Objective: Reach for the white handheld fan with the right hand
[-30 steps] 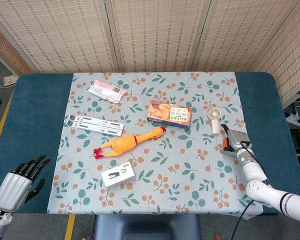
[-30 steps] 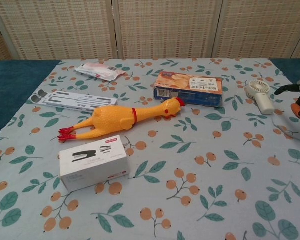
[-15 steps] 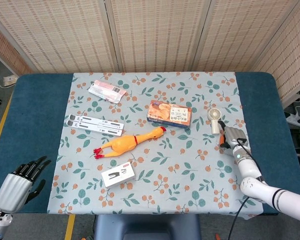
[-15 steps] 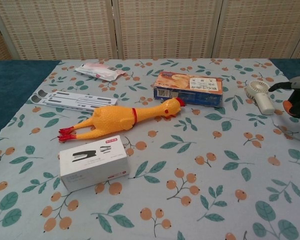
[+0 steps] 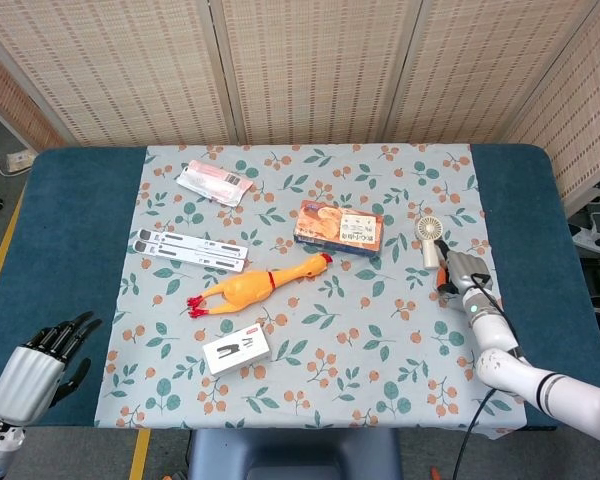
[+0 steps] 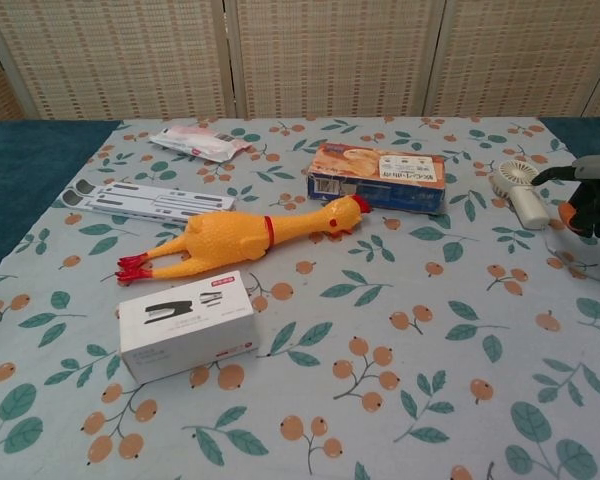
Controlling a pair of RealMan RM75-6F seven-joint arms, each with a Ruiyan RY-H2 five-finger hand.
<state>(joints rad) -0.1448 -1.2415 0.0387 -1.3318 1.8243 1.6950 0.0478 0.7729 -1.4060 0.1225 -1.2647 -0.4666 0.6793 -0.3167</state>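
Right robot hand (image 5: 458, 272) just beside the white handheld fan (image 5: 429, 239), nothing standing between them; bare floral cloth (image 5: 380, 330) lies on the side of the robot hand toward the surface's middle, open for passage; the orange snack box (image 5: 339, 227) lies beyond the fan, well apart from the robot hand; rubber chicken (image 5: 252, 286) farther off.
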